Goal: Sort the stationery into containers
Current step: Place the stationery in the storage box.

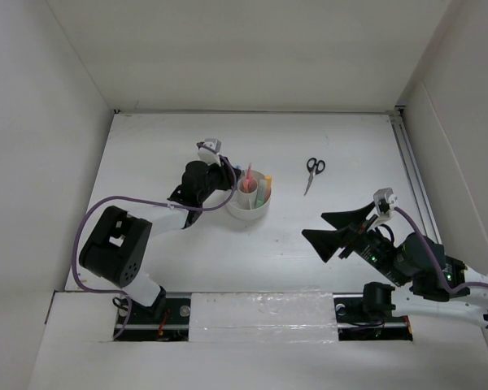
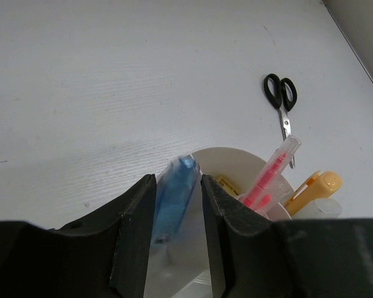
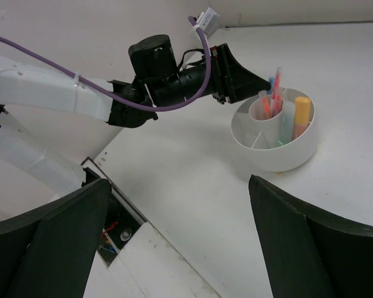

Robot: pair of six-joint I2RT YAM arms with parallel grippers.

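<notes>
The round white organizer point(image 1: 246, 214) stands mid-table, holding pink pens point(image 1: 248, 175) and an orange-yellow marker point(image 1: 267, 187). My left gripper point(image 1: 229, 185) hovers at its left rim. In the left wrist view a blue marker point(image 2: 174, 198) stands between the left gripper's point(image 2: 178, 180) jaws over a compartment of the organizer point(image 2: 236, 155). The marker leans on the left finger, and a gap shows on its other side. Black-handled scissors point(image 1: 313, 172) lie on the table to the right of the organizer. My right gripper point(image 1: 315, 227) hangs wide open near the front right, holding nothing.
White walls enclose the table on the left, back and right. A metal rail point(image 1: 411, 162) runs along the right edge. A slot with cables point(image 3: 112, 233) sits at the near edge by the arm bases.
</notes>
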